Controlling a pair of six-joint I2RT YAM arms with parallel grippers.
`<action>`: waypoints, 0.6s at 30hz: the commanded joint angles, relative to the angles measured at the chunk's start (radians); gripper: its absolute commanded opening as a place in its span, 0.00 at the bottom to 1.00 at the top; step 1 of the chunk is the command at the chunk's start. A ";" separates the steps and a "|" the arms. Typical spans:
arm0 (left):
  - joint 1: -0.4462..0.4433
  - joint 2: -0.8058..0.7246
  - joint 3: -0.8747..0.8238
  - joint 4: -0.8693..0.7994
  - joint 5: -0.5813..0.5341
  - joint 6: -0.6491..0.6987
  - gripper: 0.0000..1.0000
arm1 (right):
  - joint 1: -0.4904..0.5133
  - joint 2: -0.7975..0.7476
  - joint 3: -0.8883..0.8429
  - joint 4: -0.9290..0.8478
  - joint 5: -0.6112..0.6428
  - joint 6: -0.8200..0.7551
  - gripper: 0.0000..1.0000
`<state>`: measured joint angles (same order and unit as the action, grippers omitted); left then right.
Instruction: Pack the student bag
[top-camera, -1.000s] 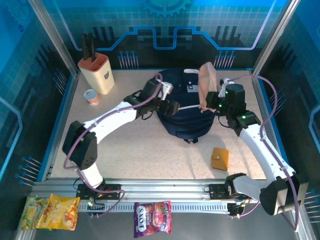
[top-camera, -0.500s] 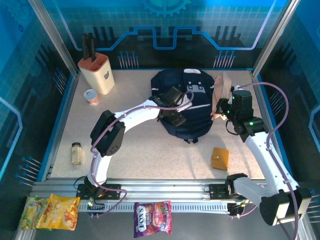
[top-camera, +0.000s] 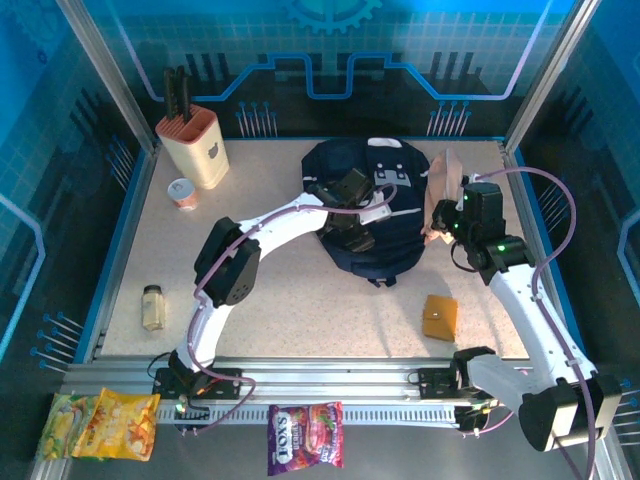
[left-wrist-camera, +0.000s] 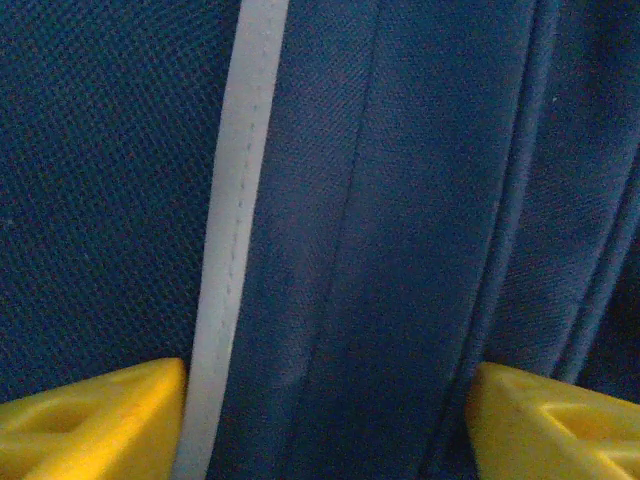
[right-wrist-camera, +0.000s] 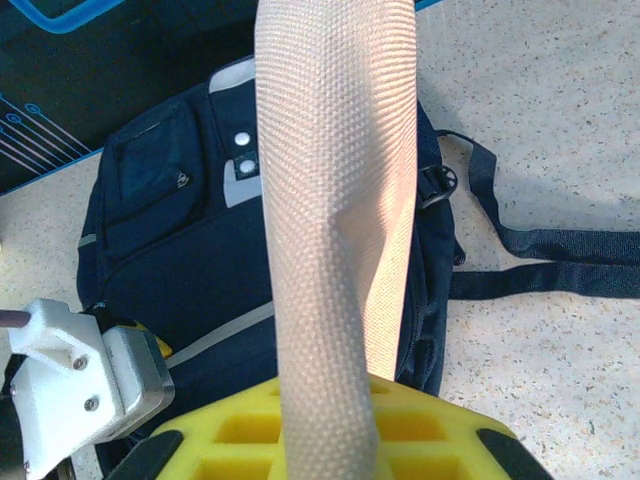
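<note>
Pinches peach cloth at 3 o'clock of bag (top-camera: 400, 240) in right gripper (right-wrist-camera: 330, 440); presses part-open left gripper (left-wrist-camera: 325, 420) onto bag. Risks dragging it.

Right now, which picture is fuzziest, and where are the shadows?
Left wrist view: fuzziest and dim, pressed close to the bag. Right wrist view: bright, sharp weave on the pale strip. Top view: clear, with soft shadows on the table.
</note>
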<state>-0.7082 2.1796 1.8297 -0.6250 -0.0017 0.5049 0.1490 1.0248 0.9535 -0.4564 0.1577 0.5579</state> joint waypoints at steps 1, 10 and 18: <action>-0.011 0.047 0.064 -0.035 -0.024 -0.002 0.58 | -0.018 -0.015 -0.011 0.006 0.012 0.019 0.15; -0.011 -0.051 0.071 -0.022 0.009 -0.044 0.25 | -0.022 -0.070 -0.001 -0.087 0.151 0.005 0.17; 0.005 -0.088 0.080 -0.013 0.068 -0.089 0.13 | -0.045 -0.152 -0.033 -0.209 0.204 0.041 0.20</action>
<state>-0.7132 2.1567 1.8778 -0.6529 0.0135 0.4473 0.1280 0.9047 0.9390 -0.5903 0.3153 0.5728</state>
